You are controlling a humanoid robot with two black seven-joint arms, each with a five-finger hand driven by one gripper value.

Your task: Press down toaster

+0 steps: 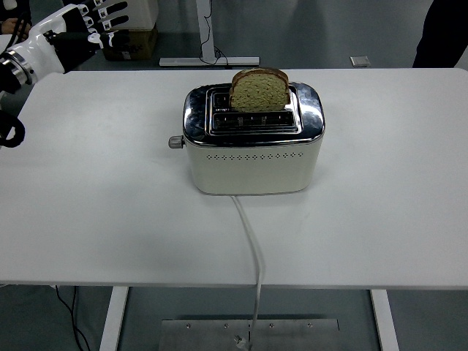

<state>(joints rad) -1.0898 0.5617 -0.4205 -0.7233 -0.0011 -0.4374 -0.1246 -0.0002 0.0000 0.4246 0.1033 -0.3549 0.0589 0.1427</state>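
A: What is on the table (88,219)?

B: A cream and chrome toaster (252,139) sits a little toward twelve o'clock of the table's middle. A slice of bread (259,89) stands upright in the rear slot, most of it showing above the top, so by my judgement the toaster has not been pressed down. Its white cord (252,248) runs from the front toward six o'clock and drops over the near edge.

A: Where is the part to press?

B: A small round knob (175,142) sticks out of the toaster's end at nine o'clock. It looks like the lever, placed there so a hand from the left can reach it.

A: And the robot's hands?

B: The left hand (91,20) is at the far ten o'clock corner, raised above the table edge, well apart from the toaster. Its fingers (113,9) are spread loosely and grasp nothing. The right hand is out of view.

A: What does the next move call for?

B: Probably bringing that hand in to the knob and pushing it down.
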